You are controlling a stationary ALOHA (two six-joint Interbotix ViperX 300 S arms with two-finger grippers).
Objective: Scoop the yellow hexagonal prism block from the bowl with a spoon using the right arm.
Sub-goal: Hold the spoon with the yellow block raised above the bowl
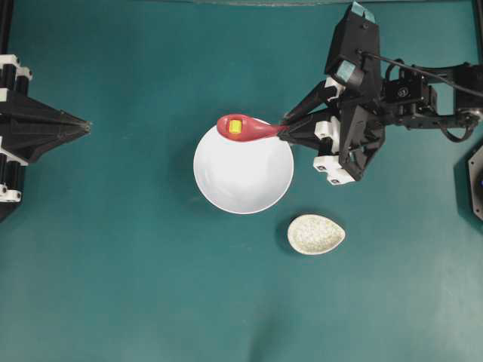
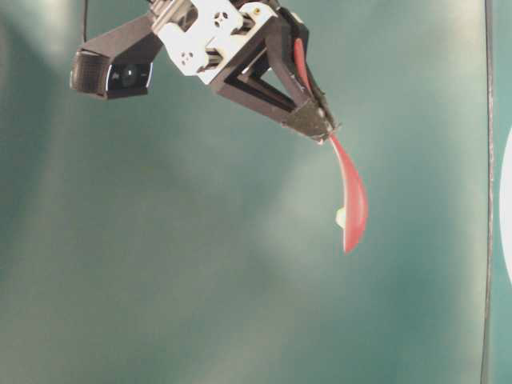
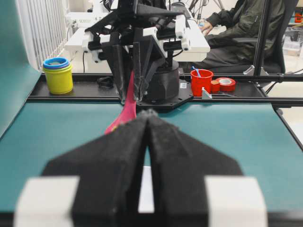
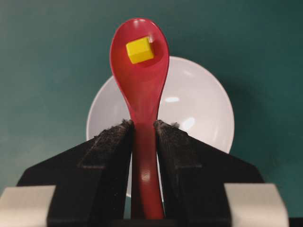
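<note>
We judge the scoop essentially done: the right claw grips the spoon by its handle, with the block in its scoop above the bowl rim.

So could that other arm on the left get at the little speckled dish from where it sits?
Probably yes. The left gripper sits shut at the table's left edge, holding nothing. The speckled dish lies apart from the bowl, with bare mat around it. It would mean reaching past the bowl, though, and whether the arm stretches that far is unclear.
</note>
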